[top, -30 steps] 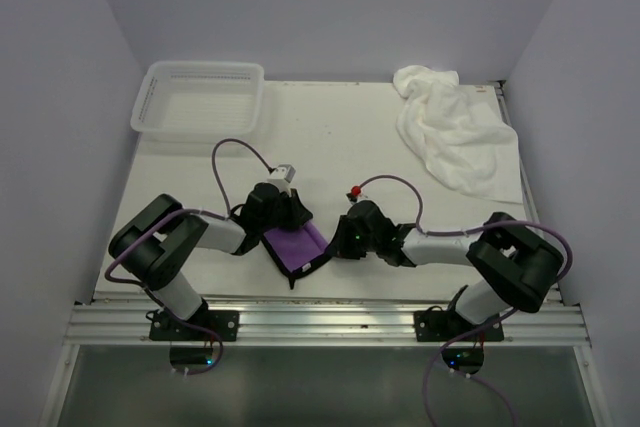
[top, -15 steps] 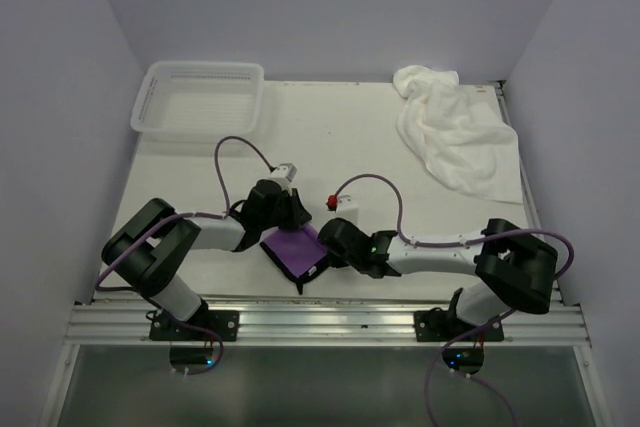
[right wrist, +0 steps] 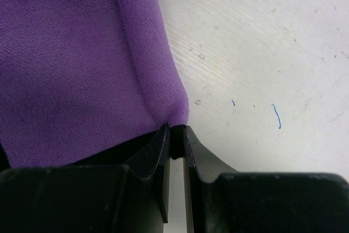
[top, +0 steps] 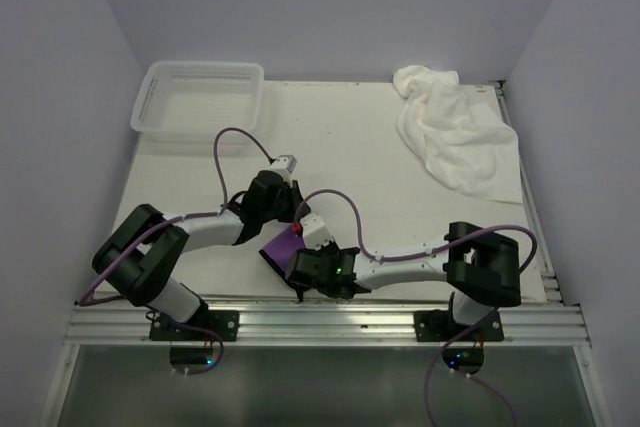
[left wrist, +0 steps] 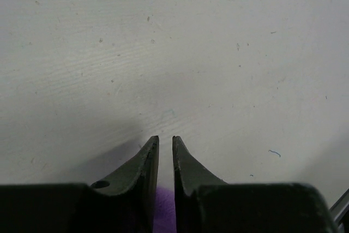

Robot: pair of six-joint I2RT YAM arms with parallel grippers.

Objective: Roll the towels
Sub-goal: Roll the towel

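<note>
Purple plush cloth fills the view just ahead and to the left of the right end effector (right wrist: 175, 135). Its jaws are clenched on the dark-trimmed corner of the purple towel (right wrist: 71, 53), and bare surface (right wrist: 262, 53) lies ahead to its right. A folded edge runs straight away from this grip, so the cloth's length lies forward of the right end effector, not beside it.

The left end effector (left wrist: 164, 144) is clenched too, jaws almost together, with a sliver of purple deep between them. I judge that it grasps the other end of that folded edge, though the hold itself is mostly hidden. Only bare surface lies ahead of its tips, so the towel sits behind and beneath it.

From above, the two end effectors are close together with the towel between them, the right one on the near side and the left one on the far side. Neither arm is nearer, since both are at the cloth. The coming move probably carries the held edge over the rest of the towel, toward the near left, with the roll's axis along the line between the grips.

The white towel (top: 450, 132) lies crumpled well beyond the right end effector and to its right, untouched. A white mesh basket (top: 150, 97) stands well beyond the left one.
</note>
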